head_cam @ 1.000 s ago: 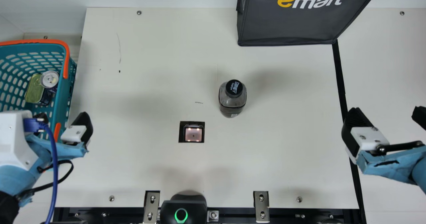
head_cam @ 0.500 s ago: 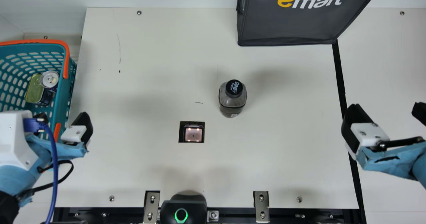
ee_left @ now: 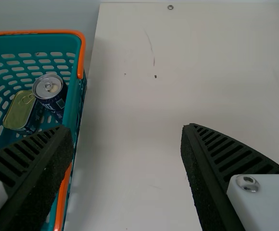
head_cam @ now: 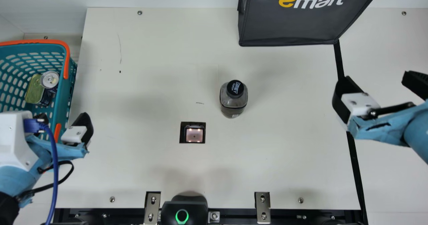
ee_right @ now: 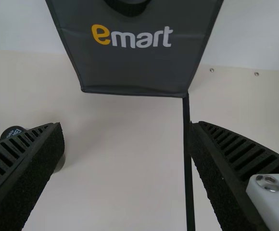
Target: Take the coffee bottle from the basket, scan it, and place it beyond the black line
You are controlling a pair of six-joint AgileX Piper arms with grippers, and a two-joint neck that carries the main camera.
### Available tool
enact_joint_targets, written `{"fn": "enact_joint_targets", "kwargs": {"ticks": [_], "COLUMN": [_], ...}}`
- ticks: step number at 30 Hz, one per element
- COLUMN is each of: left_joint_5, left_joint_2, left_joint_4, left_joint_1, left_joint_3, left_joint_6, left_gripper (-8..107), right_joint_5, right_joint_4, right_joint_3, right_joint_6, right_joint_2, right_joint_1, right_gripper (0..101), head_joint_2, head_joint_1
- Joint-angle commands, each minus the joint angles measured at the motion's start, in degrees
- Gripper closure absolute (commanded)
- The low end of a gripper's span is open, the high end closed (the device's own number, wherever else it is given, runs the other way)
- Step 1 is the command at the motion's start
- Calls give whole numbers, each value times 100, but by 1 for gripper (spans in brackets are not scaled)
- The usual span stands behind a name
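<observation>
Near the middle of the table (head_cam: 150,171), the coffee bottle (head_cam: 233,102) stands upright under its black cap, just beyond the scanner window (head_cam: 194,134) and a little to its right. It is short of the black line (head_cam: 354,164), which runs down the right side of the table from the near right corner of the dark shopping bag (head_cam: 287,24) to the near edge. The bag stands at the far edge. At the left edge is the teal basket (head_cam: 63,98) with its orange handle, holding a can (head_cam: 50,80) and, beside it, a flat tin (head_cam: 34,90). The left gripper (head_cam: 63,117) is empty and wide open by the basket's near right corner, one finger on the basket's side and one over the table; whether it touches the rim is hard to say from these angles. The right gripper (head_cam: 375,78) is also open and empty, near the black line and well apart from the bottle.
</observation>
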Motion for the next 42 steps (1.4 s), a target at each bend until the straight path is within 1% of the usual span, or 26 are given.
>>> {"fn": "enact_joint_targets", "kwargs": {"ticks": [1,11,32,42], "left_joint_5": [0,0,0,0], "left_joint_2": [0,0,0,0], "left_joint_4": [0,0,0,0], "left_joint_1": [0,0,0,0], "left_joint_3": [0,0,0,0], "left_joint_6": [0,0,0,0], "left_gripper": [9,9,9,9], "right_joint_5": [-23,-127,-85,-62], "right_joint_4": [-62,-292,-511,-544], "right_joint_3": [-19,-195,-628,-760], "right_joint_6": [49,337,665,720], "right_joint_2": [85,539,1373,1769], "right_joint_1": [130,776,1824,2280], "right_gripper": [10,10,10,10], "head_joint_2": [18,18,18,18], "head_joint_1": [-148,-148,-148,-148]}}
